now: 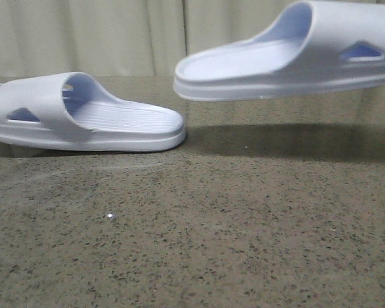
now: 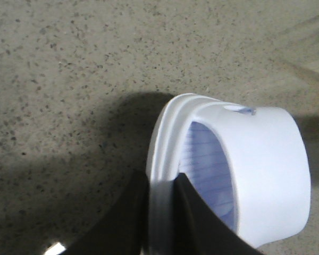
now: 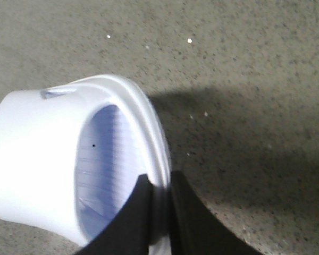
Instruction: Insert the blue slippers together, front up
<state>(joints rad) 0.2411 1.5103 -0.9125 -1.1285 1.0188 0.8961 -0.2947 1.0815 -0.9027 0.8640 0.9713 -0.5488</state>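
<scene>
Two pale lavender-blue slippers face each other heel to heel in the front view. The left slipper (image 1: 83, 115) lies low at the table surface, strap to the left. The right slipper (image 1: 289, 58) hangs clear above the table at the upper right, strap to the right, with its shadow below it. Neither gripper shows in the front view. In the left wrist view my left gripper (image 2: 160, 183) is shut on the sole rim of the left slipper (image 2: 266, 170). In the right wrist view my right gripper (image 3: 160, 183) is shut on the sole rim of the right slipper (image 3: 37, 154).
A speckled grey-brown stone tabletop (image 1: 199, 244) fills the foreground. A pale curtain (image 1: 115, 32) hangs behind the table's far edge. A small white fleck (image 1: 111, 217) lies on the table.
</scene>
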